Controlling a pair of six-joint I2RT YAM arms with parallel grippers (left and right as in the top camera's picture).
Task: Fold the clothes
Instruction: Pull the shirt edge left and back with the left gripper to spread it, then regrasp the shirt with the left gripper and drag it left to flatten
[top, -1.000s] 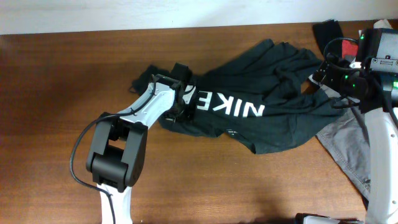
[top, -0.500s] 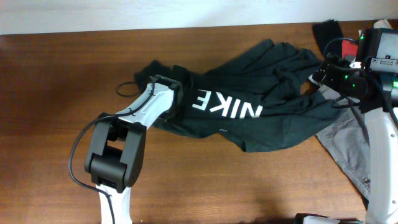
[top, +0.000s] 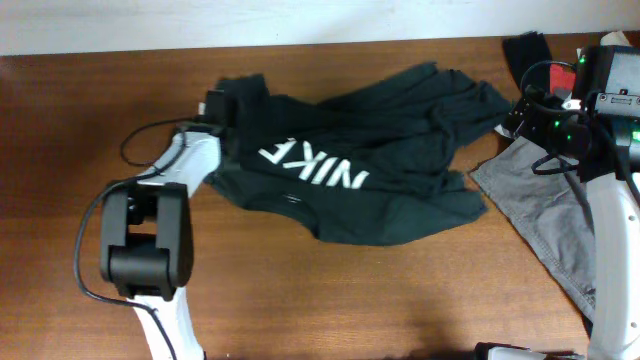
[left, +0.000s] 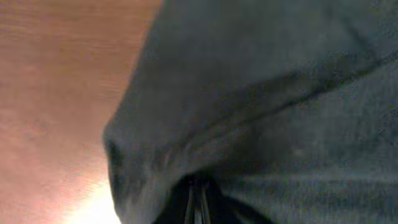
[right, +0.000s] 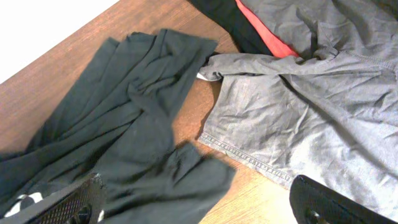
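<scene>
Hiding most of left tool (left: 198, 198), clothes (left: 261, 93) pinched inside, right tool (right: 202, 204) spread wide, empty

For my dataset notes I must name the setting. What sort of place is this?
Probably a robotics lab or test bench: two robot arms stand at a wooden table by a plain white wall, with a dark garment and a grey garment spread out.

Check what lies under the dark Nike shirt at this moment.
Wooden table shows around most of the dark Nike shirt, so it appears to rest on wood. Anything beneath the fabric is covered. The left gripper pinches a fold at its edge.
</scene>
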